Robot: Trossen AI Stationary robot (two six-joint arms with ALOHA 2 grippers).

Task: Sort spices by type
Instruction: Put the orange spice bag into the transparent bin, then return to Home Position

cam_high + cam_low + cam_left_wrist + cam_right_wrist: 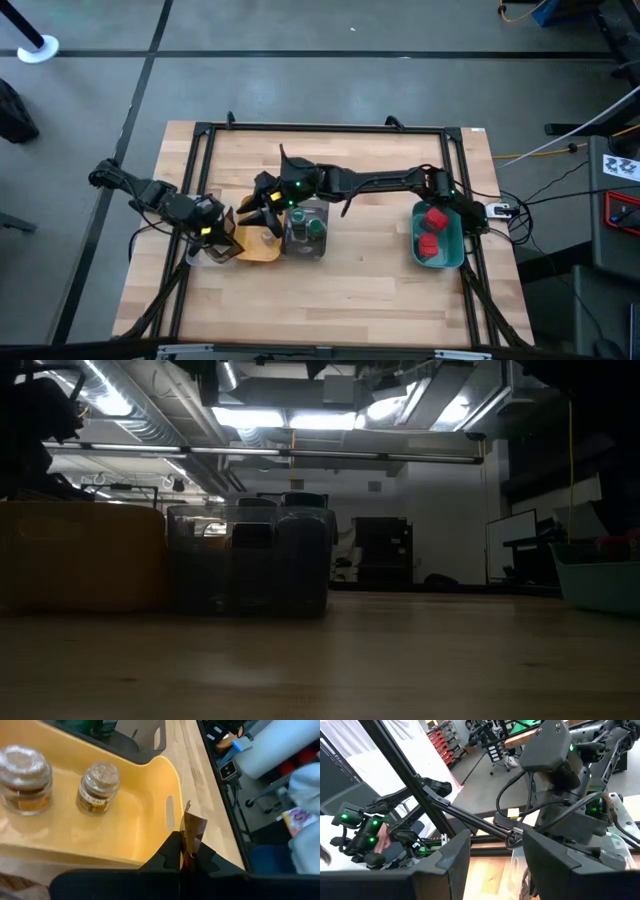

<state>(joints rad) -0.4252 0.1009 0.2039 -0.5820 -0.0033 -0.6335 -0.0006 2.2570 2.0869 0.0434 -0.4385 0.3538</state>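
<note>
My left gripper (220, 238) hovers at the left end of the yellow tray (262, 250) and is shut on a flat brown-orange packet (193, 831). Two tan-grey jars (25, 779) (98, 787) stand upright on the floor of the yellow tray (150, 827). Two green-lidded jars (307, 229) stand in the grey tray (322, 212) beside it. Two red boxes (432, 231) lie in the teal tray (452, 250). My right gripper (258, 208) reaches across the table to the yellow tray's far side, and its fingers are open (492, 870), holding nothing. The second packet cannot be made out. My left gripper pinches the packet between its two fingers (170, 854), on the packet's end nearest the gripper (189, 851). The packet stands edge-on and sticks out beyond the fingertips. It is lifted clear, above the yellow tray's rim.
The yellow tray (80, 555), grey tray (250, 560) and teal tray (600, 578) stand in a row along the table's middle. A black frame runs round the table's edges. Bare wood lies between the grey and teal trays and along the near edge.
</note>
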